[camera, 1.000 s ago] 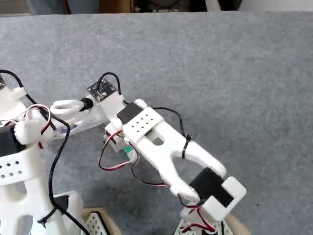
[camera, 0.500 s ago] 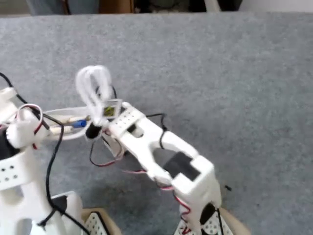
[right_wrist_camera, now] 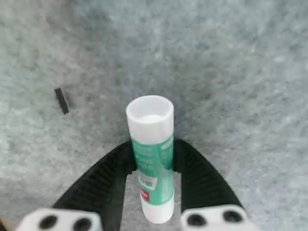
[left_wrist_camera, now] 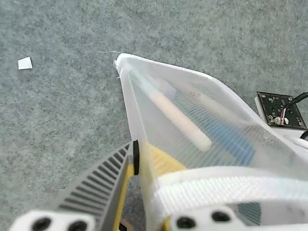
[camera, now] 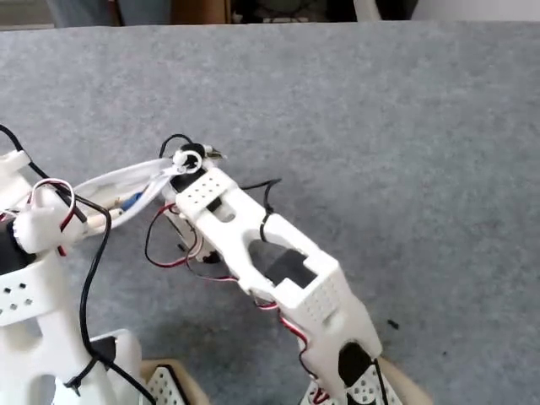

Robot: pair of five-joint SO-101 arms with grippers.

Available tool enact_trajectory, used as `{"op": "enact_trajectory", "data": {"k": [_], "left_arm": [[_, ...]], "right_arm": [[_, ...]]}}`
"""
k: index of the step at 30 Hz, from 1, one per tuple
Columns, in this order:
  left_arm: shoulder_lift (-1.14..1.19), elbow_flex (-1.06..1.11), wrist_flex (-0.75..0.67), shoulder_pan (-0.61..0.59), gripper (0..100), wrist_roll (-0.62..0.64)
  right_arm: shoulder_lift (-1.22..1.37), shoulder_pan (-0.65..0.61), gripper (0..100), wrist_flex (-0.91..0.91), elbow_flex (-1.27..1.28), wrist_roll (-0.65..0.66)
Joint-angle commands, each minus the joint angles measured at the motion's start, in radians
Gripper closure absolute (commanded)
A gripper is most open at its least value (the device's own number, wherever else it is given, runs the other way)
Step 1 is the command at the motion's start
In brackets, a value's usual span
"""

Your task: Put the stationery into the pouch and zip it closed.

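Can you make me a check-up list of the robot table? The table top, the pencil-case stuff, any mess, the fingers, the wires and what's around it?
Surface: grey, felt-like table, flat.
Job's things: see-through pouch with a pale stick and a blue pen inside; glue stick outside it.
Clutter: small white scrap; small black bit.
Grippers: left gripper shut on the pouch's edge; right gripper shut on the glue stick, above the table.
Cables: red, black and white wires loop loosely by the right arm's wrist.
Surroundings: brown and dark shapes past the far edge; cannot tell what.
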Motion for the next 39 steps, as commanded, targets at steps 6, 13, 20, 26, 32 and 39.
{"op": "enact_trajectory", "data": {"k": [6, 13, 20, 26, 32, 39], "left_arm": [[-0.012, -0.067, -0.023, 0.007, 97, 0.012], [-0.011, -0.07, -0.025, 0.007, 97, 0.012], [-0.009, -0.07, -0.025, 0.007, 97, 0.012], [-0.008, -0.067, -0.044, 0.007, 97, 0.014], [-0.008, -0.07, -0.044, 0.007, 97, 0.014], [-0.012, -0.07, -0.044, 0.007, 97, 0.012]], "right_arm": [[-0.067, 0.012, 98.6, 0.157, 0.031, 0.037], [-0.305, 0.015, 98.6, 0.196, 0.242, 0.172], [-0.694, 0.049, 98.6, 0.034, 0.489, 0.178], [-0.951, 0.044, 98.6, 0.035, 0.645, 0.199], [-1.081, 0.044, 98.6, 0.035, 0.774, 0.267], [-1.049, 0.089, 98.6, -0.003, 0.774, 0.261]]}}
